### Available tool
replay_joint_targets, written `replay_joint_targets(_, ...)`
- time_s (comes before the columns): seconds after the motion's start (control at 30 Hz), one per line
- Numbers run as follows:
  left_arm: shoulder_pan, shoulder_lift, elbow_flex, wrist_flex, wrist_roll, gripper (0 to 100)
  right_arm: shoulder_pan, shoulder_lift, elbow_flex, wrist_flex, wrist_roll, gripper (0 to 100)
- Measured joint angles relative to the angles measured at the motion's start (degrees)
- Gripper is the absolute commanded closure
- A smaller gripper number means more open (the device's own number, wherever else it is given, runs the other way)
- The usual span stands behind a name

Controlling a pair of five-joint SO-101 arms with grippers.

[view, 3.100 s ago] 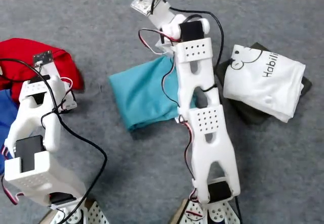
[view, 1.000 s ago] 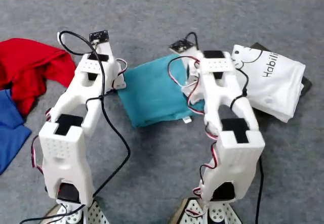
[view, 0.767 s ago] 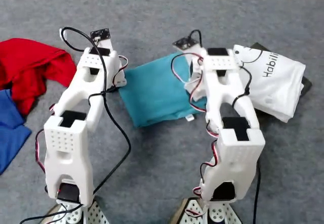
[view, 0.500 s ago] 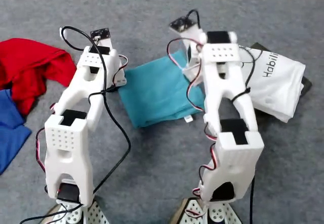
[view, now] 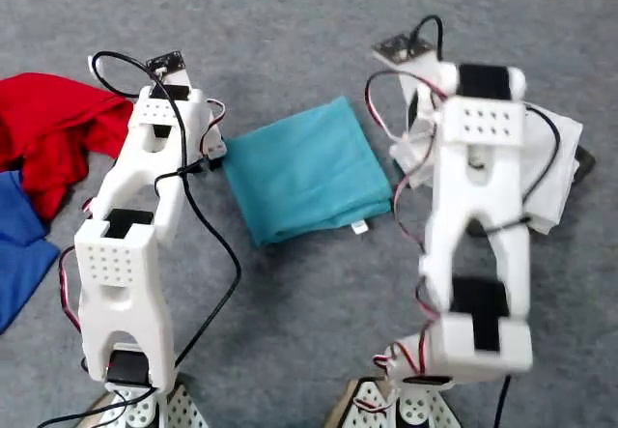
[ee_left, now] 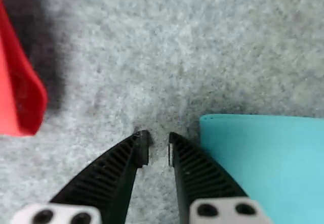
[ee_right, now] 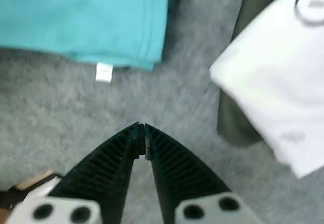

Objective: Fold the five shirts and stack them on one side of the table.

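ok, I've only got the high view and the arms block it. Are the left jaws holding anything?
Observer: No. The left wrist view shows the left jaws slightly apart with nothing between them, over bare grey table.
Operator: Are they on the teal shirt?
Observer: Not gripping it. The teal shirt has its edge just beside one jaw; I can't tell whether they touch.
Operator: And the right jaws?
Observer: Closed on nothing, over the table between the teal shirt and the white shirt.
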Motion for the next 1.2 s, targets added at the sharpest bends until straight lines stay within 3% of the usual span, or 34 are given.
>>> replay_joint_targets(0.27,-0.09,0.00,0.00,0.00,1.23,90,0.35,-22.51,29.63,-0.18,0.00,99.2)
replay_joint_targets(0.43,-0.09,0.44,-0.53,0.00,1.58,90,-2.99,-28.92,44.84,-8.62,-1.93,97.4)
replay_joint_targets(0.77,-0.09,0.44,-0.53,0.00,1.58,90,-14.86,-22.07,49.32,-32.53,-40.09,50.7)
replay_joint_targets(0.93,-0.09,0.44,-0.53,0.00,1.58,90,-16.62,-12.75,43.78,-40.18,-55.82,46.7)
replay_joint_targets(1.2,-0.09,0.53,-0.53,0.00,1.58,90,-17.05,5.80,28.04,-42.11,-68.75,46.7)
